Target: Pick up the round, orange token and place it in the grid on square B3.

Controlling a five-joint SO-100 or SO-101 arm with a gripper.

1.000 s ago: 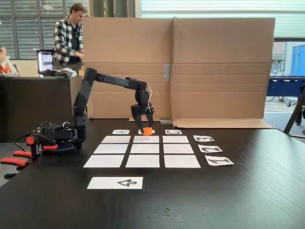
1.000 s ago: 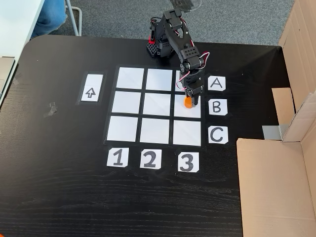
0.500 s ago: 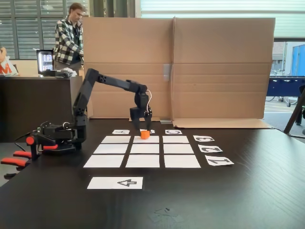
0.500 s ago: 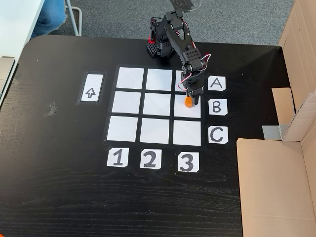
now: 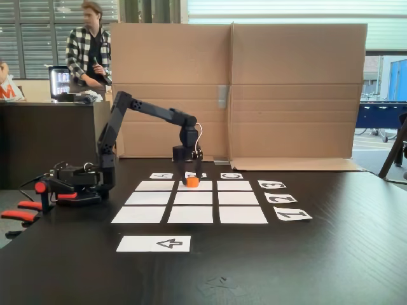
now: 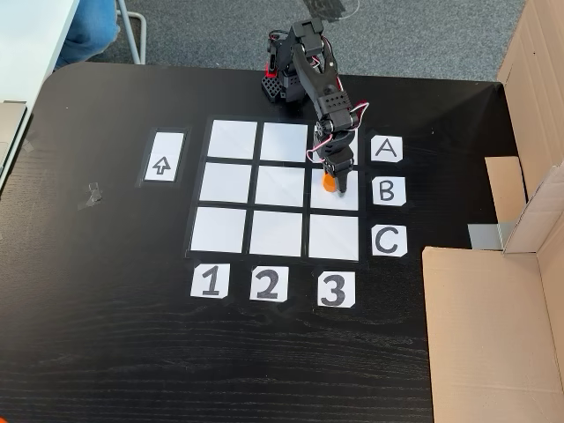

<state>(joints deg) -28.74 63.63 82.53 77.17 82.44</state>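
Observation:
The orange token (image 5: 191, 182) (image 6: 328, 183) sits low on square B3 (image 5: 205, 185) (image 6: 340, 199), the cell of the grid (image 5: 193, 214) (image 6: 282, 187) in line with card B (image 6: 389, 190) and card 3 (image 6: 334, 289). My gripper (image 5: 191, 177) (image 6: 334, 183) points straight down over it, its fingers opening at the token's sides and hiding part of it in the view from above. The token looks to be touching the paper.
A white arrow card (image 5: 154, 243) (image 6: 164, 157) lies beside the grid. A tall cardboard wall (image 5: 286, 89) (image 6: 493, 335) stands behind it. A black device with orange handles (image 5: 38, 197) sits by the arm's base. A person (image 5: 89, 51) stands far behind.
The gripper has come down with the token, from just above the paper onto square B3. The person in the background has turned.

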